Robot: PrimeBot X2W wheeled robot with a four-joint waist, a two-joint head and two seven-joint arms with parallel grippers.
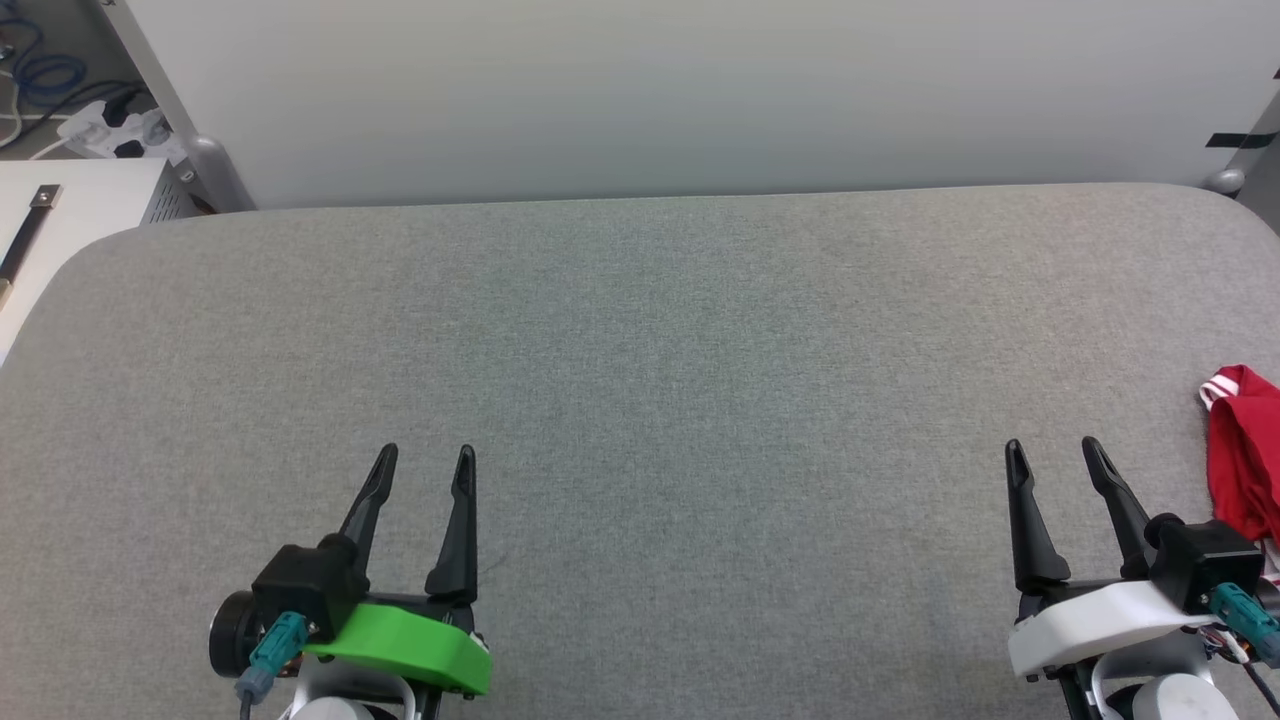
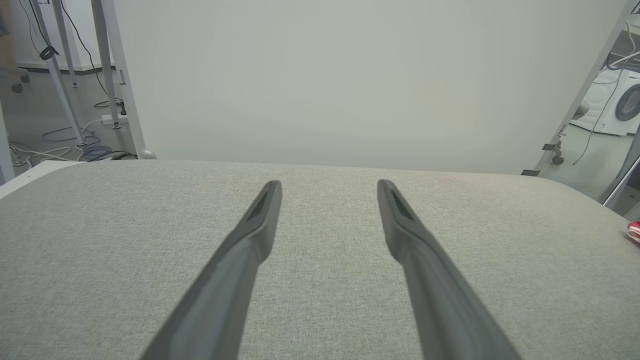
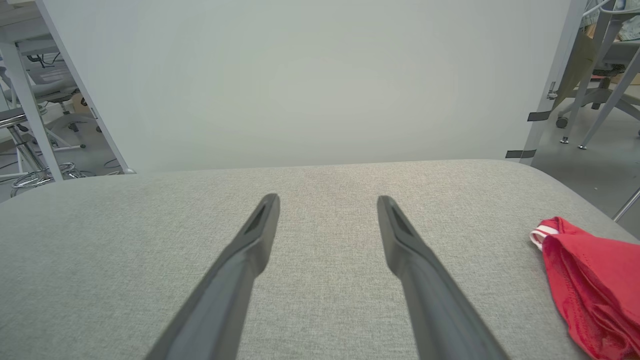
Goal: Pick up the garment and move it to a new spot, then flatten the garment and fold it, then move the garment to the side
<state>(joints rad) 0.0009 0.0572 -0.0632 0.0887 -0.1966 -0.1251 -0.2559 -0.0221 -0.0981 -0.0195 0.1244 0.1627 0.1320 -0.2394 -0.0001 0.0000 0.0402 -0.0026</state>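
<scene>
**Grey padded top, red garment at its right edge**

The work surface (image 1: 640, 380) was a broad grey fabric-covered top w/ rounded corners, bare across the middle. A plain white backdrop panel (image 1: 640, 90) stood along its far edge. Past the far-left corner lay a white power strip (image 1: 105, 130) and a coil of blue cable (image 1: 45, 75) on the floor, w/ a white side table (image 1: 90, 205) nearer. The left wrist view caught a washing machine (image 2: 617, 102) beyond the panel; the right wrist view caught office chair legs (image 3: 595, 100).

The garment (image 1: 1240, 460) lay bunched at the surface's far right edge, striped trim at its far end — just beside the right gripper (image 1: 1053, 444), not touching it. The left gripper (image 1: 427, 452) sat well apart from it at the near left. Both had fingers spread wide, nothing between them, pointing toward the backdrop.
</scene>
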